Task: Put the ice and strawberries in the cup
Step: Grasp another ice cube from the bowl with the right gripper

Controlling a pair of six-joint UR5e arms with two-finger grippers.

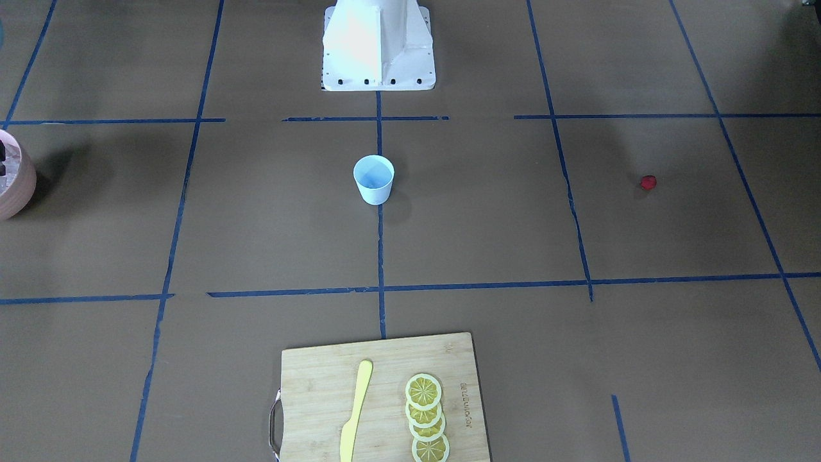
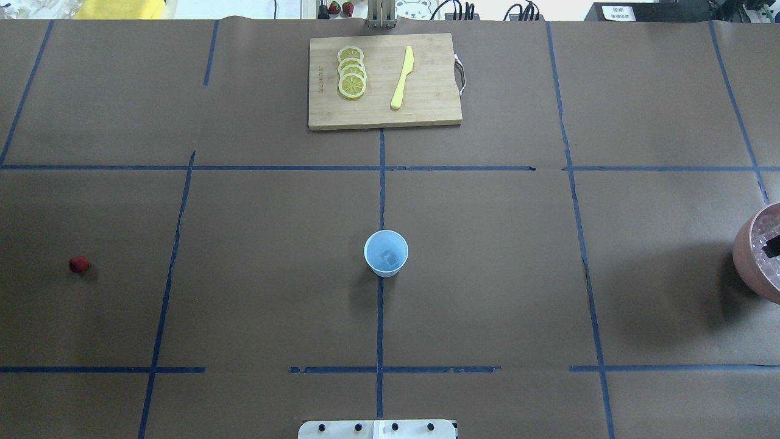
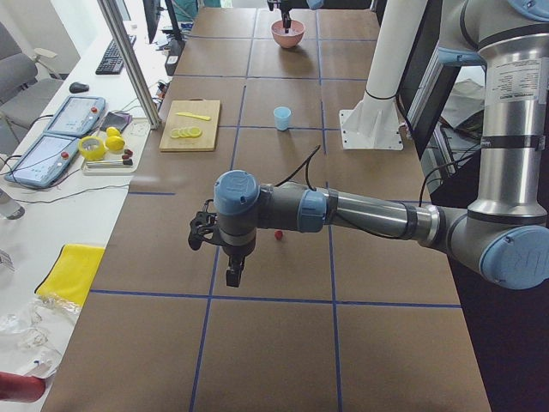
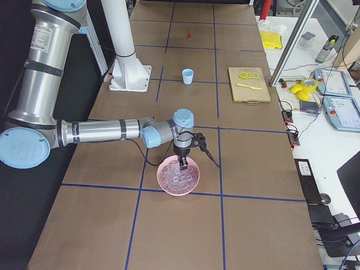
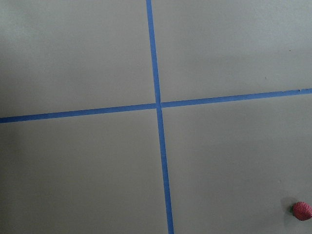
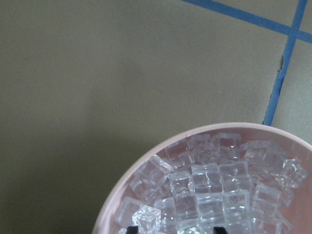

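Note:
The light-blue cup (image 2: 386,253) stands upright at the table's middle (image 1: 373,179) with one ice cube (image 2: 390,259) inside. The red strawberry (image 2: 78,264) lies alone on the robot's left side (image 1: 648,183) and shows at the lower right of the left wrist view (image 5: 302,210). Several ice cubes (image 6: 209,190) fill the pink bowl (image 6: 146,161) at the right edge (image 2: 746,256). My right gripper (image 6: 175,229) hangs over the ice with its fingertips (image 6: 132,228) apart, open. My left gripper (image 3: 233,275) hovers near the strawberry; I cannot tell whether it is open or shut.
A wooden cutting board (image 2: 426,110) at the table's far edge holds lemon slices (image 2: 351,72) and a yellow knife (image 2: 402,76). The robot's white base (image 1: 378,45) stands behind the cup. Blue tape lines cross the brown table.

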